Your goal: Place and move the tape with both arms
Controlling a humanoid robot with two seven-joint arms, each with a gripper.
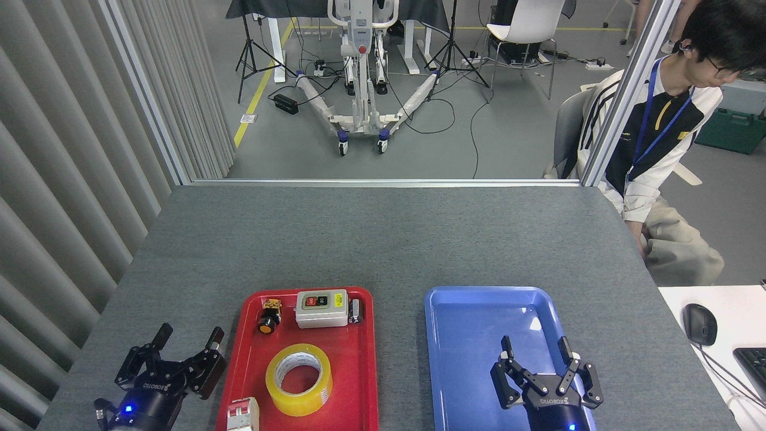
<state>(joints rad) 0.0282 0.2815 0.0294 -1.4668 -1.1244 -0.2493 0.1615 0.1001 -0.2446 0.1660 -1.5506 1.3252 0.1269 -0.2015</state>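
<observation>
Yellow tape [298, 379] lower centre in red tray [361, 383]; both end effectors, left [187, 343] and right [534, 349], spread, empty. Risk: slippery roll skidding into nearby switch box [322, 308].

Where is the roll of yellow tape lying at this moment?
In the head view, the tape lies flat in the red tray, left of the blue tray, between the grey switch box and the white breaker.

Robotics lab, tripods [251, 51] and cabled wheeled rig [361, 72] standing upper centre, person [664, 155] sitting upper right beside grey bench [383, 239]
</observation>
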